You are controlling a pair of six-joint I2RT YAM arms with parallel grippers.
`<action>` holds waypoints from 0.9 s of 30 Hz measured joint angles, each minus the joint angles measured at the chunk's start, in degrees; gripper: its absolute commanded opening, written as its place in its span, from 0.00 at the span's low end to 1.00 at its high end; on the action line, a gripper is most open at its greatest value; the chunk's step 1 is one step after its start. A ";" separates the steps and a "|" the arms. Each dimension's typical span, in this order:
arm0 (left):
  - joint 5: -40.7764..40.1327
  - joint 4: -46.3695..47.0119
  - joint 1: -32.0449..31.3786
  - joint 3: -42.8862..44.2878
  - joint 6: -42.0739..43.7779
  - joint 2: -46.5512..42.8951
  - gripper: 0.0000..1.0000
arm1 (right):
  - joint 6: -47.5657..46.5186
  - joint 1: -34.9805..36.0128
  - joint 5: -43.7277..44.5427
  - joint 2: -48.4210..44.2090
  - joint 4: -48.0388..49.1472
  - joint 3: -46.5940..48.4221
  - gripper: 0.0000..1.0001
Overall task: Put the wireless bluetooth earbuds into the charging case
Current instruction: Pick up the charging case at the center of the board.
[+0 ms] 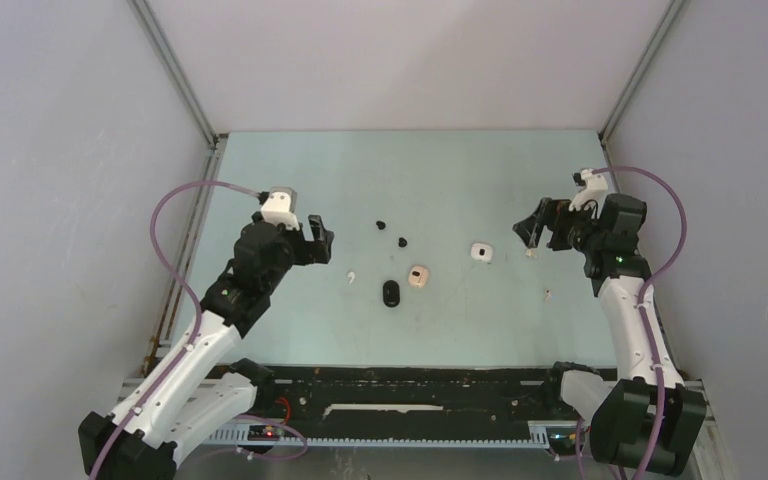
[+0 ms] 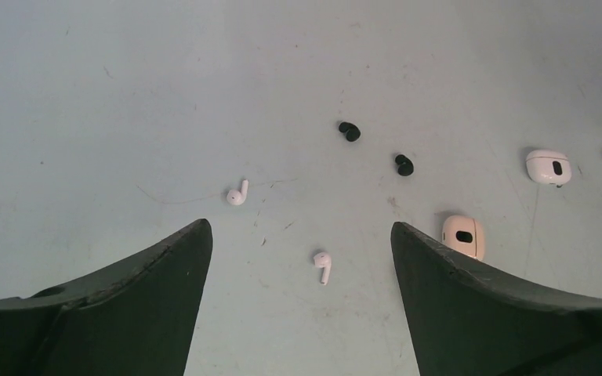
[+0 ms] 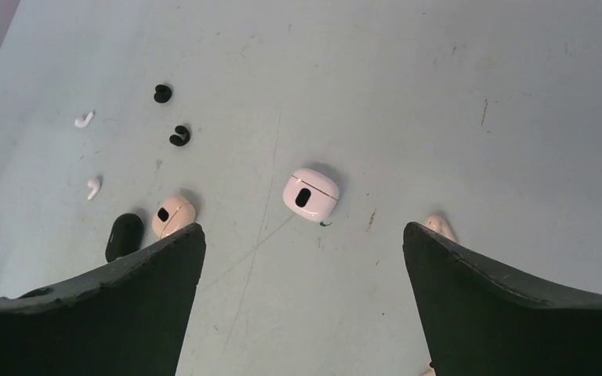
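Three charging cases lie mid-table: a white one, a cream one and a black one. The earbuds are scattered around them. Two black earbuds sit behind the cases. A white stemmed earbud lies between my left fingers, and a second white earbud is further out. A cream earbud peeks from behind my right finger. My left gripper and right gripper both hover open and hold nothing.
Another small pale bud lies near the right arm. Grey walls with metal frame posts close in the pale green table on three sides. A black rail runs along the near edge between the arm bases.
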 measured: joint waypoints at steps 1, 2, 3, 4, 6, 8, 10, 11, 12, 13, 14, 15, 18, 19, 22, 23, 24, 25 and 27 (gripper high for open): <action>0.13 0.35 0.04 0.00 -0.02 -0.02 0.91 | -0.22 -0.07 -0.39 0.00 0.00 0.00 1.00; 0.17 0.57 0.07 0.00 -0.02 -0.02 0.89 | -0.70 -0.13 -0.92 0.00 -0.02 0.00 1.00; 0.20 0.72 0.07 0.00 -0.02 -0.02 0.88 | -1.62 -0.20 -1.75 0.02 -0.13 0.00 1.00; 0.20 0.85 0.09 0.00 0.00 -0.02 0.87 | -2.91 -0.31 -2.69 0.09 -0.44 0.02 0.99; 0.28 1.25 0.13 -0.04 -0.02 -0.04 0.86 | -5.46 -0.46 -4.66 0.22 -1.46 0.02 0.97; 0.42 1.86 0.17 -0.33 0.00 -0.09 0.85 | -8.02 -0.57 -6.60 0.35 -2.49 0.02 0.94; 0.90 2.27 0.22 -0.68 0.00 -0.13 0.85 | -10.16 -0.66 -8.48 0.59 -3.21 0.02 0.91; 1.20 2.25 0.22 -0.76 0.00 -0.11 0.85 | -11.26 -0.63 -9.53 0.74 -3.69 0.02 0.90; 1.31 2.23 0.24 -0.76 -0.02 -0.07 0.85 | -11.98 -0.57 -10.01 0.87 -3.93 0.02 0.89; 1.46 2.29 0.24 -0.76 0.00 0.00 0.85 | -12.61 -0.24 -10.38 1.01 -4.20 0.02 0.88; 1.62 2.34 0.28 -0.76 -0.02 0.11 0.85 | -13.46 0.35 -10.47 1.22 -4.46 0.04 0.87; 1.70 2.32 0.28 -0.76 -0.02 0.33 0.85 | -14.19 1.09 -10.32 1.46 -4.68 0.04 0.87; 2.14 2.21 0.26 -0.76 0.00 1.46 0.85 | -15.96 4.33 -9.14 1.99 -5.09 0.04 0.86; 2.36 2.21 0.17 -0.76 0.00 1.97 0.85 | -16.65 5.51 -8.57 2.14 -5.22 0.04 0.84; 2.95 2.19 -0.11 -0.76 0.00 3.15 0.84 | -18.45 8.50 -6.71 2.78 -5.38 0.07 0.80; 3.10 2.19 -0.13 -0.76 0.02 3.50 0.84 | -18.86 9.05 -6.16 3.08 -5.38 0.07 0.78; 3.21 2.16 -0.22 -0.76 0.02 3.91 0.84 | -19.56 9.77 -5.42 3.58 -5.40 0.07 0.76; 3.30 2.12 -0.26 -0.76 0.04 4.31 0.83 | -20.04 10.40 -4.85 4.09 -5.42 0.09 0.73; 3.45 1.79 -0.55 -0.76 0.09 5.31 0.83 | -21.18 12.07 -3.26 5.79 -5.77 0.46 0.69</action>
